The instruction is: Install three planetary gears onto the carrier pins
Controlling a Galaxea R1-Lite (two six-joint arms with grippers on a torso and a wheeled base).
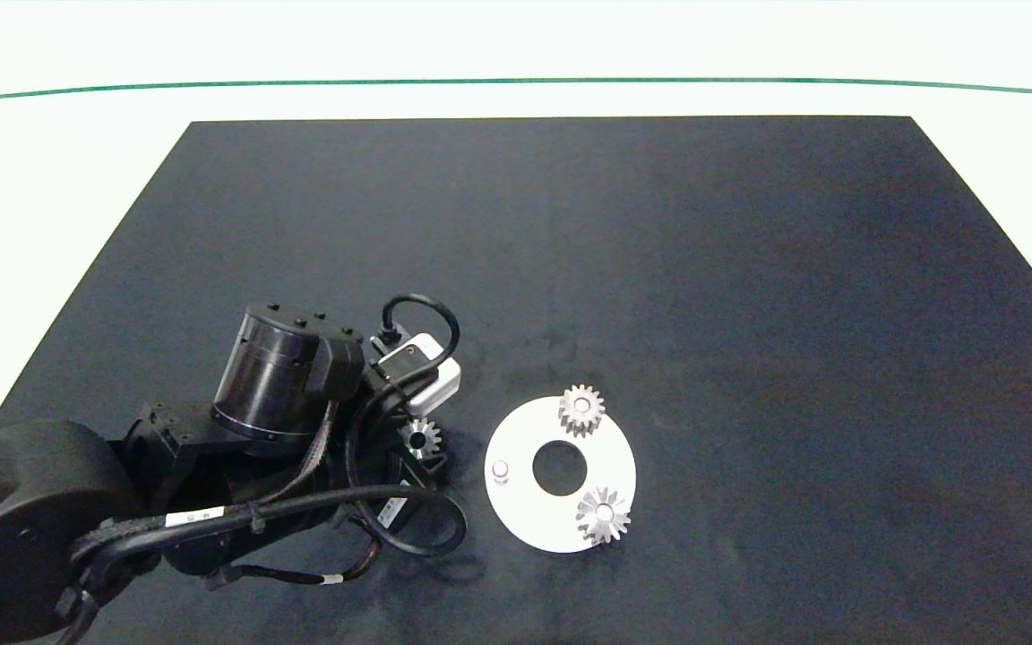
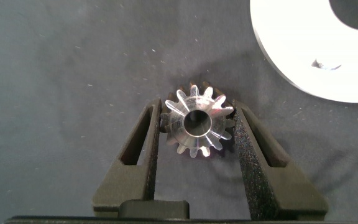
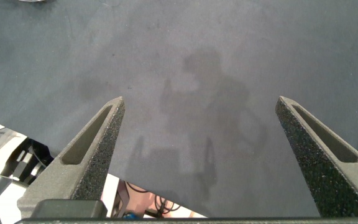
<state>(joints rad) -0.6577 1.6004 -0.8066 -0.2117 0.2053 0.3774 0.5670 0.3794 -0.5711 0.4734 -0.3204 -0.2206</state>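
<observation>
I start with the black mat (image 1: pixel 570 269), which covers most of the table and carries everything. On it, toward the near edge, lies the white carrier disc (image 1: pixel 525 511) with its large centre hole.

Two planetary gears already sit on carrier pins: one at about one o'clock on the disc (image 1: pixel 581 409), the other at about five o'clock (image 1: pixel 604 515). The bare pin (image 1: pixel 500 469) stands at nine o'clock, the side nearest my left arm.

The third gear (image 2: pixel 197 121) is just off the disc's nine o'clock edge, and my left gripper (image 2: pixel 197 124) has its two foam-faced fingers pressed against opposite tooth tips, clamped on it. I can't tell whether the gear is lifted or resting on the mat.

My right gripper (image 3: pixel 201 134) hangs over bare mat with its fingers spread wide, holding nothing; that arm is out of the head view.

I judge the gear as solid metal: stiff, dense for its size, no risk of crushing. The polished teeth look slippery, so the foam pads are doing the work. Across the toothed rim is the right hold, since it leaves the centre hole free for the pin. It appears straight-sided, but it could still tip in the pinch; I'd want the bore kept vertical over the pin.
</observation>
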